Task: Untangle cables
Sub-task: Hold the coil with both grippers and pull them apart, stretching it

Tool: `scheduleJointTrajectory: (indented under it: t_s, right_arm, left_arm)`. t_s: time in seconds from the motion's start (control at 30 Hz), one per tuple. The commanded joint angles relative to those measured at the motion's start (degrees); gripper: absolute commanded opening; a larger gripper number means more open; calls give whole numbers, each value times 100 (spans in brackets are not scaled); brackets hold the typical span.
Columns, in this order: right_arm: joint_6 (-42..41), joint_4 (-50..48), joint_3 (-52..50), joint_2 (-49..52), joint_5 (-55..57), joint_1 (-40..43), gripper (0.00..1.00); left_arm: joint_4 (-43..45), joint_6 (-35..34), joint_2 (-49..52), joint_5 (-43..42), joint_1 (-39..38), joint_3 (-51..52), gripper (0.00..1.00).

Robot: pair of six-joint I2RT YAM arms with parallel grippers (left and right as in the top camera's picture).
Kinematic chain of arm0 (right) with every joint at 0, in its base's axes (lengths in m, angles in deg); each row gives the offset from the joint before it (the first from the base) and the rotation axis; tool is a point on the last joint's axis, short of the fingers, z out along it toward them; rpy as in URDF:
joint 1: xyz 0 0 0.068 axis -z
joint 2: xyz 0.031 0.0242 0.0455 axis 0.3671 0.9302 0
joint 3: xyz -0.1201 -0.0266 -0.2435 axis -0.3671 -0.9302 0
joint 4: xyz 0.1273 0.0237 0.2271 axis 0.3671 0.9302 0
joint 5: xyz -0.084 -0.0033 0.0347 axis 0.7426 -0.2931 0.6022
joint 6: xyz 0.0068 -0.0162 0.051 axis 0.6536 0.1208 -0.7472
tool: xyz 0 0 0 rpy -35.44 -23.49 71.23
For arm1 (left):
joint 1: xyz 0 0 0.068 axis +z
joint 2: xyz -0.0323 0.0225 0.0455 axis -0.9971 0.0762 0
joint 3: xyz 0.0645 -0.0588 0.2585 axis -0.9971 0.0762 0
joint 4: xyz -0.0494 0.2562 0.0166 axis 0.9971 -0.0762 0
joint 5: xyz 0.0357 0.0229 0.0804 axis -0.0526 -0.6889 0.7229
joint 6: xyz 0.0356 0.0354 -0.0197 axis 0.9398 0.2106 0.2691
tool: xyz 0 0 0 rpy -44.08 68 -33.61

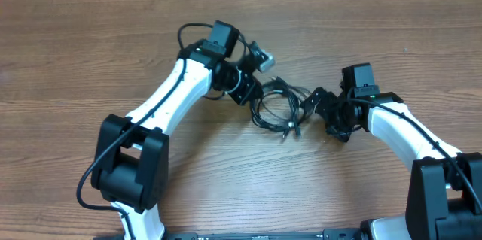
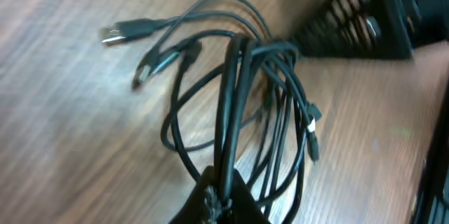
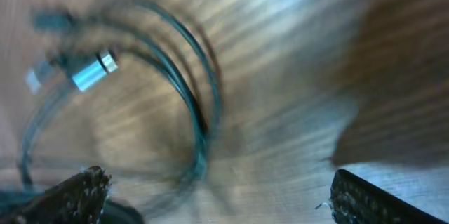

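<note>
While left gripper clamps tangled cables, right gripper stands wide apart beside cable loops, gripping nothing, over wooden table.

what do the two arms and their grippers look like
Both arms match: the left arm and right arm have smooth white links between bulky black joint housings, with a thin black wire running along each. The left gripper and right gripper are black. The right one's fingers are dark with rough, textured pads. No markings are legible.
</note>
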Motion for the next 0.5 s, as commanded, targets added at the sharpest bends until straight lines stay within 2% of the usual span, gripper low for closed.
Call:
scheduleJointTrajectory:
  t_s: [0.0, 0.07, 0.2, 0.3, 0.47]
  right_arm:
    - [492, 105, -2, -83, -205, 11, 100]
    - [697, 120, -2, -83, -380, 11, 100]
    - [1390, -219, -2, -83, -1558, 0, 100]
    - [1215, -450, -2, -74, -1838, -7, 100]
    - [682, -861, -2, 74, -1906, -59, 100]
  left_arm:
    - [125, -673, -205, -166, 407, -39, 4]
    - [131, -682, -203, -356, 608, -37, 4]
    - [205, -682, -190, -573, 955, 42, 4]
    - [490, -737, -188, -553, 1110, 243, 4]
    - [994, -1460, -188, -551, 1303, 481, 4]
